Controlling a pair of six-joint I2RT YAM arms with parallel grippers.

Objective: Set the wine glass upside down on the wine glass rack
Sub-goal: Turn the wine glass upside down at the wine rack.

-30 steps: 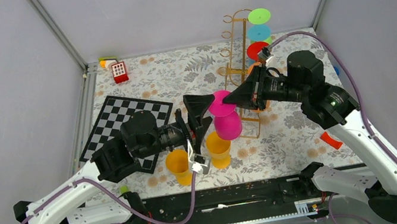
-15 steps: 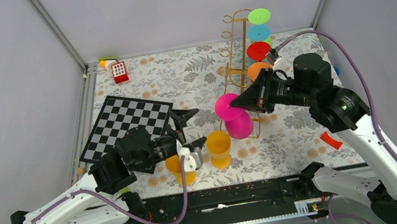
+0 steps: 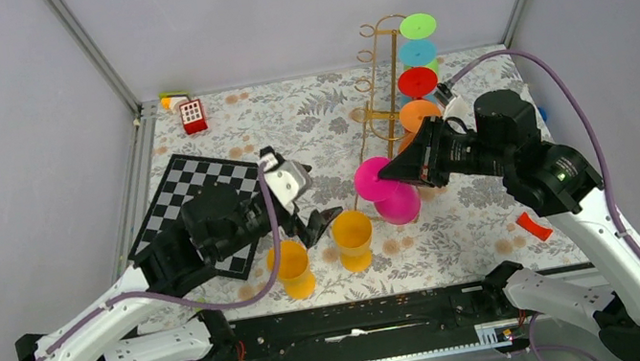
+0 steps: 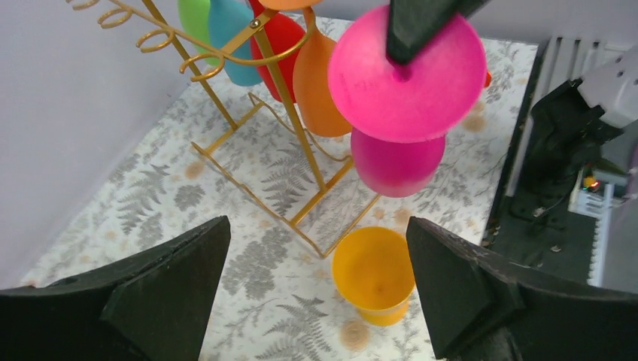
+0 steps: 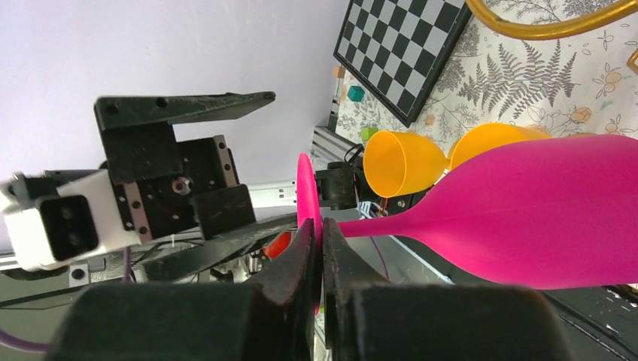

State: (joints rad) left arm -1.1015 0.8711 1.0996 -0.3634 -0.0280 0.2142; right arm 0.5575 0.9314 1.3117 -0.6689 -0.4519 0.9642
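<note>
I see right gripper [image 3: 384, 174] fingers clamped on foot disc of pink wine glass [image 3: 401, 206]; glass tilted in air, bowl lowest, just beside wine glass rack [image 3: 380, 113], not hung; left gripper [image 4: 317, 226] fingers wide apart, empty, above yellow cup [image 4: 374, 274]

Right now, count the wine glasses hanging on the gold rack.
4, in a row along the rack: green glass farthest, then blue glass, red glass, orange glass nearest. The pink glass, pinched in the right hand, is not hung yet. None seems hidden.
</note>
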